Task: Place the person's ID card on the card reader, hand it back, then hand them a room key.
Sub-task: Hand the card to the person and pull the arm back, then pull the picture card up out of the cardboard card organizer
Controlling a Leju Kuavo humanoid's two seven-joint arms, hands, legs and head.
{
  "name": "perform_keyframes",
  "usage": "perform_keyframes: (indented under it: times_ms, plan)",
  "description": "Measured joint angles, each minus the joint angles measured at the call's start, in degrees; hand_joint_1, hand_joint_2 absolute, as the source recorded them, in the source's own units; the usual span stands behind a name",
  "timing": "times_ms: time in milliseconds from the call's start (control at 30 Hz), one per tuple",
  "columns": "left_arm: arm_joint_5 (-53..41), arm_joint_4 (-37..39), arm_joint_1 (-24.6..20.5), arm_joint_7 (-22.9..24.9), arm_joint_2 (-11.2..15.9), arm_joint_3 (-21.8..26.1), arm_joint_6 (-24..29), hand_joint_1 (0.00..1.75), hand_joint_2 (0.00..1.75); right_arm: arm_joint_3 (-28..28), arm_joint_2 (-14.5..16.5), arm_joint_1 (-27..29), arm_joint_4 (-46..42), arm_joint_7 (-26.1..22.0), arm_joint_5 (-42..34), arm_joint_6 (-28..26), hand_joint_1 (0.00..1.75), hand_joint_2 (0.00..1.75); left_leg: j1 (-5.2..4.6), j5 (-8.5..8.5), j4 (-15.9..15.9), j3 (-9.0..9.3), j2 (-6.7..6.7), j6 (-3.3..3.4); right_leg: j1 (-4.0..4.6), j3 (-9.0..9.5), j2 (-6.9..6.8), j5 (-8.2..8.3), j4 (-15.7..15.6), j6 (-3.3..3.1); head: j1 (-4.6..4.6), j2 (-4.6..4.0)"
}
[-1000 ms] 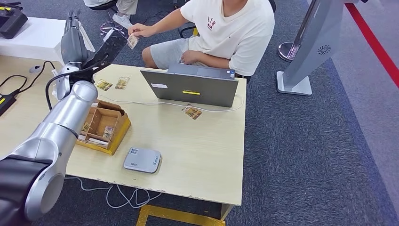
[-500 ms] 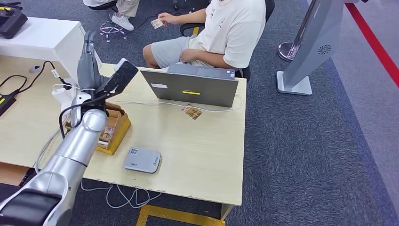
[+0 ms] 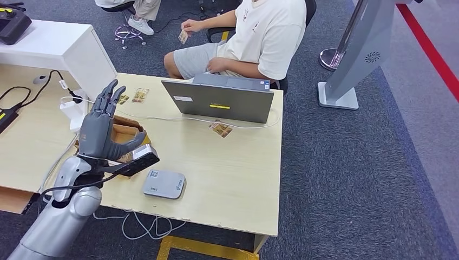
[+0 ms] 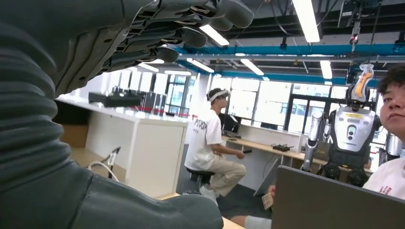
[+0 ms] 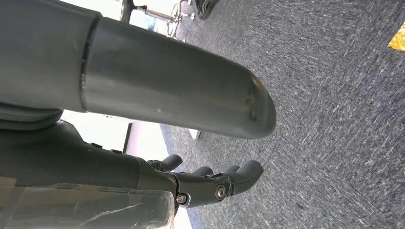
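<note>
Since the person (image 3: 254,32) holds the ID card (image 3: 183,36), I judge that part done; my left hand (image 3: 100,130), fingers spread and empty, hovers over the key box (image 3: 142,142); right hand's grip unclear.

Brown box (image 3: 131,142) partly hidden behind left hand (image 3: 103,132), person (image 3: 254,38) cut off at top edge, card (image 3: 183,36) print unreadable

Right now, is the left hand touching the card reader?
Apart. In the head view the left hand is raised with open fingers; bare table separates it from the card reader.
</note>
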Motion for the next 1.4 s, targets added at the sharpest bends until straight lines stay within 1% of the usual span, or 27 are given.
perform_keyframes:
  times_ms: [67, 133, 267, 367, 500, 600, 700, 800, 933, 1400]
  plan:
    - [-4.4, -1.6, 1.3, 1.1, 1.8, 0.0, 0.0, 0.0, 1.75, -0.3, 0.0, 0.0, 0.0, 0.1, -0.2, 0.0, 0.0, 0.0, 0.0, 0.0, 0.0, 0.0, 0.01, 0.0, 0.0, 0.08, 0.0, 0.0, 0.0, 0.0, 0.01, 0.0]
    - [-9.0, -2.7, 2.8, 2.1, 4.3, 0.0, -0.8, 0.0, 1.75, -0.5, 0.0, 0.0, 0.0, 0.1, -0.4, 0.0, 0.0, 0.0, -0.01, 0.0, 0.0, 0.0, 0.03, 0.0, 0.0, 0.14, 0.03, 0.01, 0.0, 0.0, 0.0, 0.0]
    - [-14.8, -3.9, 7.4, 2.9, 10.8, 0.1, -3.3, 0.0, 1.75, -1.4, 0.0, 0.2, 0.0, 0.1, -0.9, 0.0, 0.0, 0.0, 0.01, -0.02, 0.0, 0.01, 0.08, -0.02, 0.01, 0.04, 0.1, -0.02, 0.0, -0.03, -0.02, 0.01]
    - [-15.9, -4.5, 10.7, 3.2, 14.2, 0.4, -3.7, 0.0, 1.75, -1.7, 0.0, 0.3, 0.0, 0.2, -1.0, 0.0, 0.0, 0.0, 0.03, -0.05, 0.0, 0.01, 0.05, -0.07, 0.01, -0.02, 0.05, -0.1, 0.0, -0.1, -0.02, 0.0]
    - [-16.6, -5.7, 14.1, 3.7, 17.4, 0.8, -6.6, 0.0, 1.75, -2.1, 0.0, 0.3, -0.1, 0.2, -1.1, 0.0, 0.0, 0.0, 0.02, -0.08, 0.0, 0.01, 0.05, -0.09, 0.02, 0.11, 0.05, -0.11, 0.0, -0.11, 0.0, -0.01]
    - [-15.6, -7.2, 18.7, 3.8, 20.0, 1.8, -8.9, 0.0, 1.75, -2.5, 0.0, 0.4, -0.2, 0.3, -1.3, 0.0, 0.0, 0.0, 0.02, -0.12, 0.0, 0.01, 0.12, -0.11, 0.02, 0.08, 0.12, -0.12, 0.0, -0.12, 0.0, -0.01]
    - [-14.9, -9.1, 24.0, 4.2, 22.4, 3.7, -10.1, 0.0, 1.75, -2.8, 0.0, 0.6, -0.3, 0.5, -1.4, 0.0, 0.0, 0.0, 0.02, -0.16, 0.0, 0.01, 0.11, -0.1, 0.01, -0.02, 0.11, -0.18, 0.0, -0.09, -0.01, -0.01]
    - [-14.9, -10.5, 27.6, 4.3, 23.6, 5.9, -10.3, 0.0, 1.75, -3.0, 0.0, 0.6, -0.4, 0.7, -1.4, 0.0, 0.0, 0.0, 0.02, -0.16, 0.0, 0.01, 0.04, -0.09, 0.02, 0.01, 0.03, -0.24, 0.0, -0.05, 0.01, 0.01]
    - [-15.0, -11.5, 29.9, 4.3, 24.2, 7.7, -10.4, 0.0, 1.75, -3.1, 0.0, 0.6, -0.5, 0.8, -1.4, 0.0, 0.0, 0.0, 0.03, -0.16, 0.0, 0.02, 0.01, -0.09, 0.02, 0.05, -0.01, -0.24, 0.0, -0.05, 0.0, -0.01]
    - [-15.5, -12.3, 31.5, 4.5, 24.7, 9.1, -10.9, 0.0, 1.75, -3.1, 0.0, 0.6, -0.5, 0.8, -1.3, 0.0, 0.0, 0.0, 0.02, -0.16, 0.0, 0.02, 0.0, -0.09, 0.02, 0.08, -0.02, -0.23, 0.0, -0.04, 0.04, -0.01]
